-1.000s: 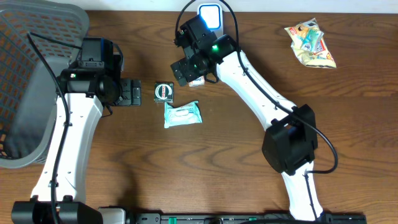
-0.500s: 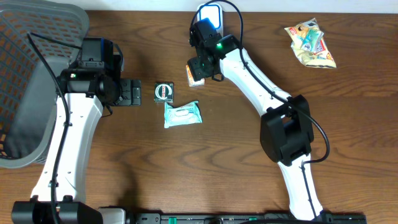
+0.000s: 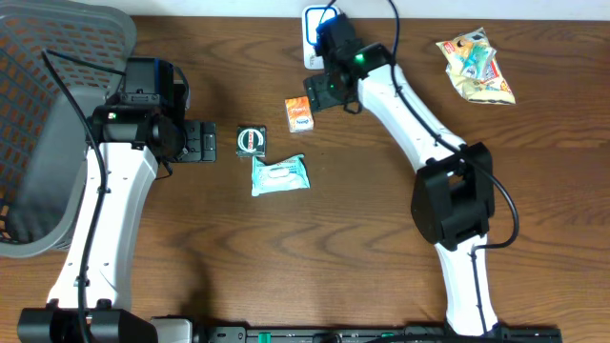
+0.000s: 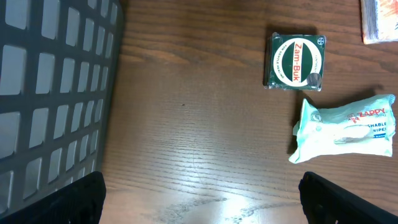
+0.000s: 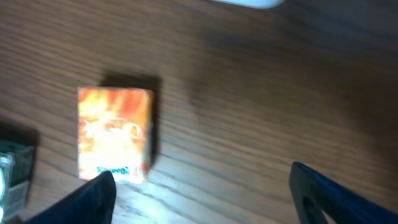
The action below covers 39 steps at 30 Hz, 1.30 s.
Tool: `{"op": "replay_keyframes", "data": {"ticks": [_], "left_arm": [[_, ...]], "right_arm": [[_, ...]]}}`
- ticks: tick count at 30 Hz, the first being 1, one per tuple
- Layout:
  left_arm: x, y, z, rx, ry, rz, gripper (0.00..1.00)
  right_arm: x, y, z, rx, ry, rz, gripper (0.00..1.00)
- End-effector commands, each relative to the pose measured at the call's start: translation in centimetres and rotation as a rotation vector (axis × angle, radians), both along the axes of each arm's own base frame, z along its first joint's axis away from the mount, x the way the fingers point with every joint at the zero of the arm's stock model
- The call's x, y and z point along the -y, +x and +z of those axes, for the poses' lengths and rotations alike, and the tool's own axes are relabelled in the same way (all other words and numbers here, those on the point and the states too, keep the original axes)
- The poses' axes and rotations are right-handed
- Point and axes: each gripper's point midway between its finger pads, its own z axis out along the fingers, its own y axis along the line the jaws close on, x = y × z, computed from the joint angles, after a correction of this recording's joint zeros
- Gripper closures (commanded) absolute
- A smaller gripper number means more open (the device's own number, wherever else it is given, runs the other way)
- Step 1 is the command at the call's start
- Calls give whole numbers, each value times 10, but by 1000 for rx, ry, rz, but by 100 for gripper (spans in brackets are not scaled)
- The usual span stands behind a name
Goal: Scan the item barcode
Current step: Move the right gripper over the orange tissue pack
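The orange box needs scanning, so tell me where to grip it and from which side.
Pinch the orange box across its long sides, straight down from above. It lies flat on the table, too low for a side approach, and its narrow width suits the open right fingers; the green tin sits apart.

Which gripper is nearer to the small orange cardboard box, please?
Right. The right gripper is open just beside the small orange cardboard box; the left gripper sits farther away, beyond the green Zam-Buk tin.
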Motion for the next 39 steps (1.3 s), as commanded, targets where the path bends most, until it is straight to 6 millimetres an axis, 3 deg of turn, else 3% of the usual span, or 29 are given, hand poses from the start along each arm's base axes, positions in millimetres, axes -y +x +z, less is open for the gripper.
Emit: {"op": "replay_keyframes", "data": {"ticks": [1, 9, 13, 18, 23, 31, 39], "left_arm": [[-1, -1, -4, -13, 11, -3, 2], [-1, -1, -4, -13, 11, -3, 2], [-1, -1, -4, -13, 11, -3, 2], [-1, -1, -4, -13, 11, -3, 2], [-1, -1, -4, -13, 11, -3, 2], [-1, -1, -4, -13, 11, -3, 2], [-1, -1, -4, -13, 11, -3, 2]], "right_arm": [[-5, -5, 21, 23, 21, 6, 15], [-10, 0, 23, 47, 32, 10, 18], [-10, 4, 25, 63, 40, 8, 34], [-17, 5, 24, 74, 46, 18, 37], [-30, 0, 24, 79, 50, 43, 49], [-53, -10, 20, 89, 58, 87, 45], [-62, -19, -16, 73, 75, 88, 46]]}}
